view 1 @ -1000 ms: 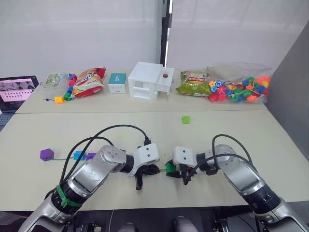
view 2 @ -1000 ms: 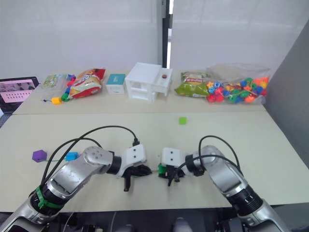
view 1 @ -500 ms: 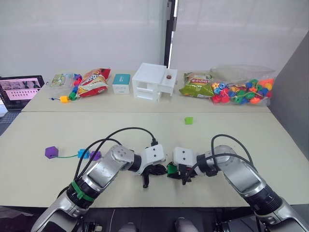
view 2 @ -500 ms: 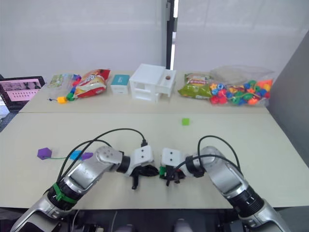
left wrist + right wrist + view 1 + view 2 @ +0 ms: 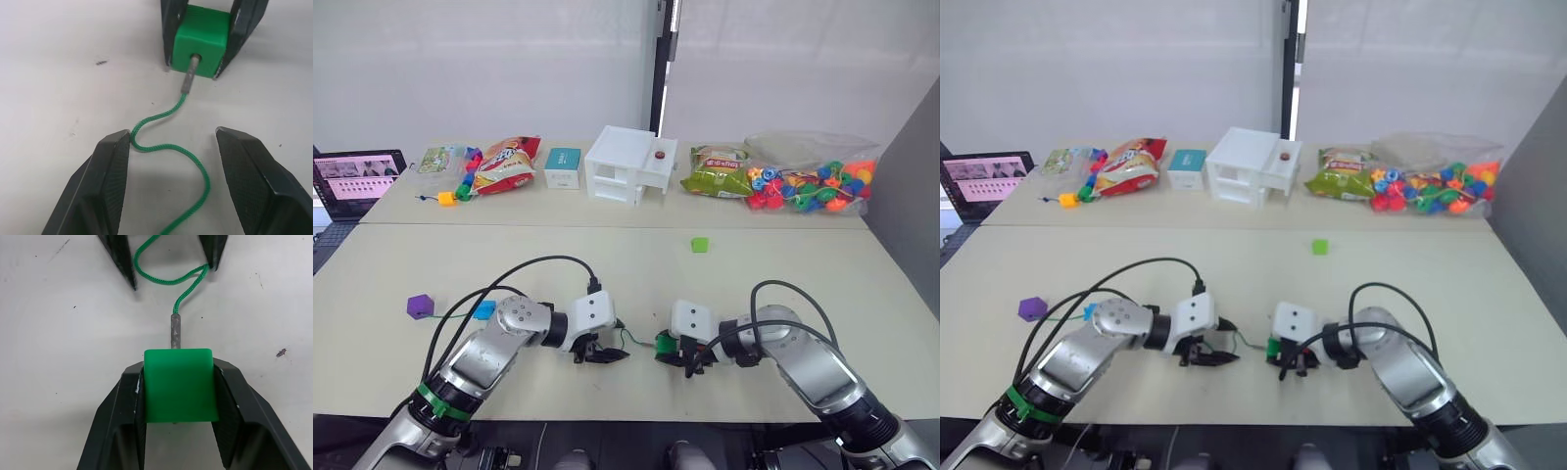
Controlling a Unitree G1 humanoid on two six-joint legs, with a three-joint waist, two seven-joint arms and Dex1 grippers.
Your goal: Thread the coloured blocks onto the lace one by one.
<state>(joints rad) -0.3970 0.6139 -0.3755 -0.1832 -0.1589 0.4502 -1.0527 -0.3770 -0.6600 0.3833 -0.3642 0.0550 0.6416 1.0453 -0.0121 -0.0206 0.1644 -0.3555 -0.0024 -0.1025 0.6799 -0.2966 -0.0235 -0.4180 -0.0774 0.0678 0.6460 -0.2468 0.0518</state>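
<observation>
on the pale desk (image 5: 724, 294), the right pincer (image 5: 178, 382) clamped a small green plastic cube (image 5: 178, 384); the left pincer (image 5: 173, 142) gaped empty around the limp green lace (image 5: 168, 147), best gripped at its stiff grey tip (image 5: 188, 81).

No text, label, brand, number or sign can be read anywhere. The snack bags at the far side of the counter, a red and orange one (image 5: 504, 164) on the left and a green one (image 5: 715, 172) on the right, carry printing too small to make out, as does the small teal and white box (image 5: 563, 166) between them. The laptop screen (image 5: 352, 179) at far left shows rows of tiny pictures, nothing legible.
</observation>
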